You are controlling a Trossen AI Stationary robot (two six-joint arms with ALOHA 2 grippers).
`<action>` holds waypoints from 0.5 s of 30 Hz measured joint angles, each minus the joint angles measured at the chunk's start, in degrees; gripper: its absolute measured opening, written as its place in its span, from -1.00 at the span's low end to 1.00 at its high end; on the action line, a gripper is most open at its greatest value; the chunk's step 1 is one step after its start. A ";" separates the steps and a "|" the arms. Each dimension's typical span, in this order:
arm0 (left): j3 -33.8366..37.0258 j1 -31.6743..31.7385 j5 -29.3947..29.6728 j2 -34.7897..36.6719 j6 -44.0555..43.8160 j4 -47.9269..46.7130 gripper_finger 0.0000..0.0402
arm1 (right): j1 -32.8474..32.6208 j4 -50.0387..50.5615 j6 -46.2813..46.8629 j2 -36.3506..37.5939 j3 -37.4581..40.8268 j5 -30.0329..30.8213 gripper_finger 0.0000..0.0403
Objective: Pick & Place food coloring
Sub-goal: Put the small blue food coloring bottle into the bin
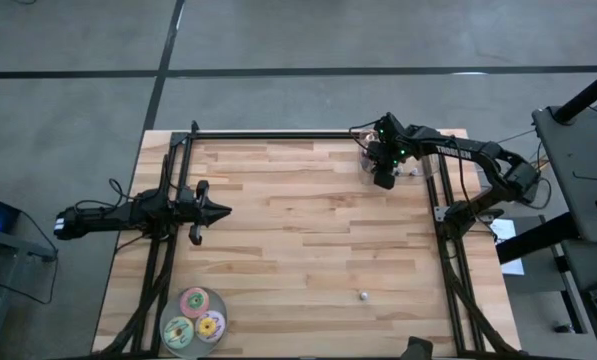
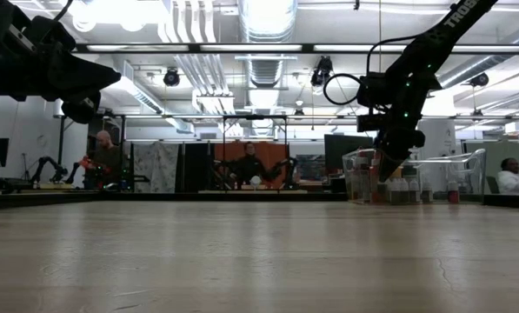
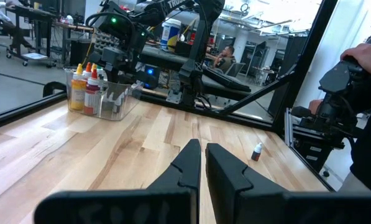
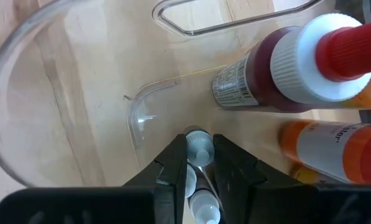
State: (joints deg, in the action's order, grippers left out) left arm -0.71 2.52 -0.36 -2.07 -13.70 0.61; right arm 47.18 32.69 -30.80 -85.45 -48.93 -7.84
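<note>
Inside the clear bin (image 4: 23, 112), right gripper (image 4: 201, 163) grasping a small bottle (image 4: 199, 149) beside red-capped bottles (image 4: 297, 62)

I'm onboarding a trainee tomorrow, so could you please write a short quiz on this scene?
1. True or false: the left hand is inside the clear plastic container.
2. What do the right hand's fingers close on? A) a tiny pale-capped bottle B) a pink disc C) nothing
3. How many flat round coloured discs lie at a corner of the wooden table on the left arm's side?
Key: 1 false, it waits over the table's left side; 2 A; 3 three.
</note>
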 joint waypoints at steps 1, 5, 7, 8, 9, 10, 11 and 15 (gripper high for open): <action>0.01 0.00 -0.01 0.00 0.00 0.00 -1.00 | 0.00 0.00 0.34 0.00 0.00 -0.02 -0.70; 0.00 0.00 -0.01 0.00 0.00 -0.01 -1.00 | 0.00 0.00 0.72 0.00 0.00 -0.01 -0.70; 0.02 0.00 0.00 0.00 -0.01 -0.01 -1.00 | 0.00 0.00 0.73 0.00 0.00 -0.02 -0.70; 0.02 0.00 -0.02 -0.02 0.01 -0.01 -1.00 | 0.00 0.00 0.82 0.00 0.00 -0.02 -0.70; 0.01 0.00 -0.01 0.00 0.01 -0.01 -1.00 | 0.00 0.02 0.81 0.00 0.00 -0.02 -0.70; 0.02 0.00 -0.02 0.00 0.00 -0.01 -1.00 | 0.00 0.02 0.81 0.00 0.00 -0.02 -0.70; 0.01 0.00 -0.01 -0.02 0.00 -0.01 -1.00 | 0.00 0.02 0.81 0.00 0.00 -0.02 -0.70; 0.00 0.00 -0.02 0.00 0.01 -0.01 -1.00 | 0.00 0.02 0.81 0.00 0.00 -0.02 -0.70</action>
State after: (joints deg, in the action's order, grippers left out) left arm -0.71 2.52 -0.38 -2.07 -13.69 0.60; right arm 47.18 32.71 -30.00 -85.45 -48.93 -7.86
